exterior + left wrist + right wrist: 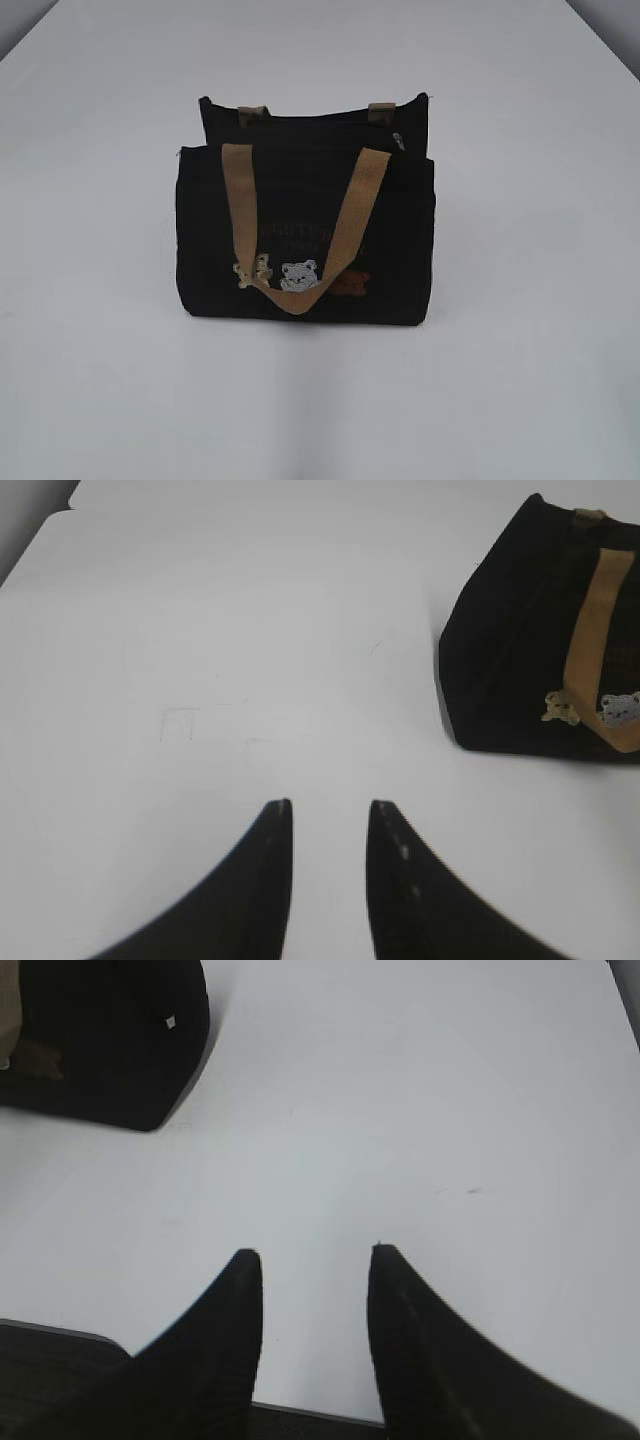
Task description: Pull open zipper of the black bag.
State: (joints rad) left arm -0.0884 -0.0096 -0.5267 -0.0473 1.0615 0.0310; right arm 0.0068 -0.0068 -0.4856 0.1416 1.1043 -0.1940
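Note:
The black bag [305, 225] stands upright in the middle of the white table, tan handles hanging down its front over small bear figures. Along its top edge runs the zipper [320, 122], with a small metal slider [399, 141] near the right end. Neither arm shows in the exterior view. My left gripper [329, 804] is open over bare table, the bag [520, 660] well off to its upper right. My right gripper [312, 1252] is open too, near the table's front edge, with the bag's corner [120, 1040] at the upper left.
The white table [520, 350] spreads wide on all sides of the bag. In the right wrist view the table's near edge [300, 1412] runs just below the fingers, with a dark surface under it.

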